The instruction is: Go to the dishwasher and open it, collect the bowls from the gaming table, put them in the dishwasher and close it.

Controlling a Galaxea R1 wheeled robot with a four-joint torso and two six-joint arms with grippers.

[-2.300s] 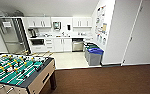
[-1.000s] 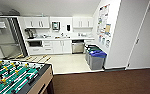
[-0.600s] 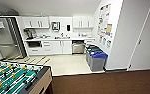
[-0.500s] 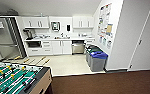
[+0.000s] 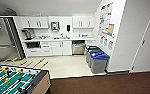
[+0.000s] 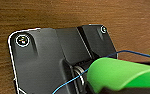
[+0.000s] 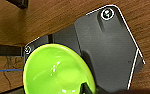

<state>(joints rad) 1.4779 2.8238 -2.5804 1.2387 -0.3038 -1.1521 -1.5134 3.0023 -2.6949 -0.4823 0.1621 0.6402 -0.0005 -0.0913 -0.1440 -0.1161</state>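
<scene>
The dishwasher (image 5: 78, 47) is the grey steel front under the white counter at the far wall, and its door looks upright from here. A bright green bowl (image 7: 57, 71) sits close to the right wrist camera, seen from above. My right gripper (image 7: 87, 88) is at its rim, with a dark finger (image 7: 85, 88) pressed against the edge, above the brown wood floor. In the left wrist view a bright green rounded shape (image 6: 121, 73) lies in front of the robot's dark plate; I cannot tell what it is. The gaming table is in view at the lower left.
A foosball table (image 5: 13, 80) stands close at the lower left. Blue-lidded bins (image 5: 98, 61) stand right of the dishwasher against a white wall (image 5: 121, 37). A steel fridge (image 5: 6, 40) is at the left. Pale kitchen floor (image 5: 63, 65) meets the brown wood floor (image 5: 103, 85).
The whole head view has shifted: the foosball table has slid down and left in the picture and the kitchenette has drawn a little nearer, so the robot is moving.
</scene>
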